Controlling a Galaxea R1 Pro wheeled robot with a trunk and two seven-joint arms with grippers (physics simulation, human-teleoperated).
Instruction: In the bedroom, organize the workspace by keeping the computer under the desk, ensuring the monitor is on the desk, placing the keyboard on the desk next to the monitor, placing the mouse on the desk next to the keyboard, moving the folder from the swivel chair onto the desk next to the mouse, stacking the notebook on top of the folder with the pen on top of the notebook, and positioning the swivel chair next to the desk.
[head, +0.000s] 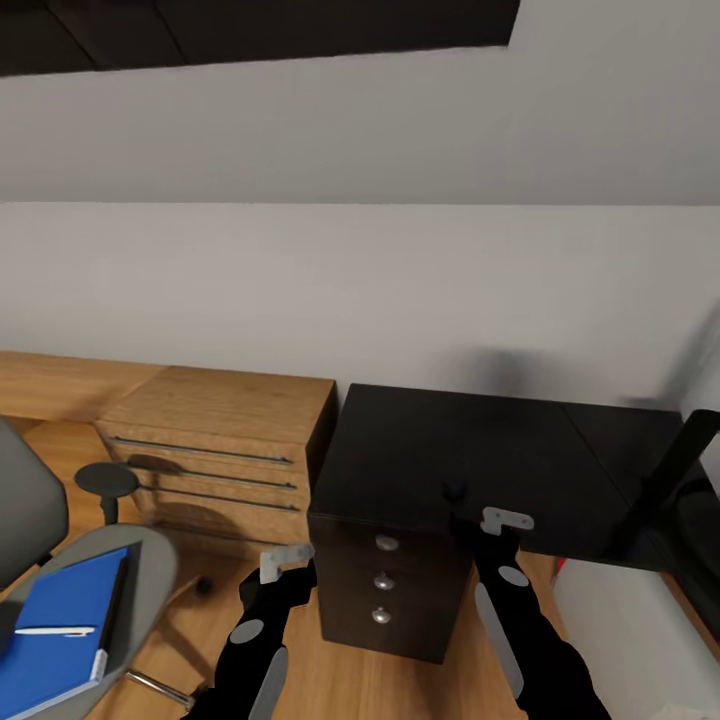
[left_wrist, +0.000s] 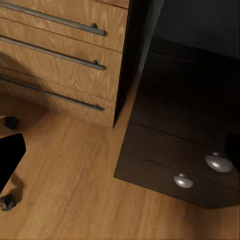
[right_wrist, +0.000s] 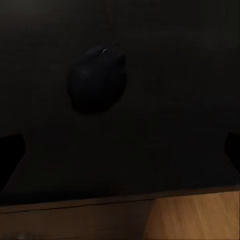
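In the head view the black counter stands ahead against the white wall, its dark drawer block with three round knobs facing the robot. A small dark mouse sits on the counter near its front edge. The right hand hovers just beside the mouse, at the counter's edge; the left hand hangs lower, over the wood floor in front of the drawers. To the left is a light-wood cabinet with long bar handles. At the lower left, the swivel chair carries the blue folder on its seat, with a white pen lying on top of it. At the right edge a black slanted shape may be the monitor's stand; I cannot be sure.

The left wrist view looks down at the floor, the cabinet and the drawer knobs; the fingers show as dark shapes at the edges, set wide apart with nothing between them.

The right wrist view looks onto the glossy counter with the mouse ahead; the fingers sit far apart at the edges, empty.

The mouse step seems to be in hand. Next, the right hand would need to advance over the mouse and close on its sides.
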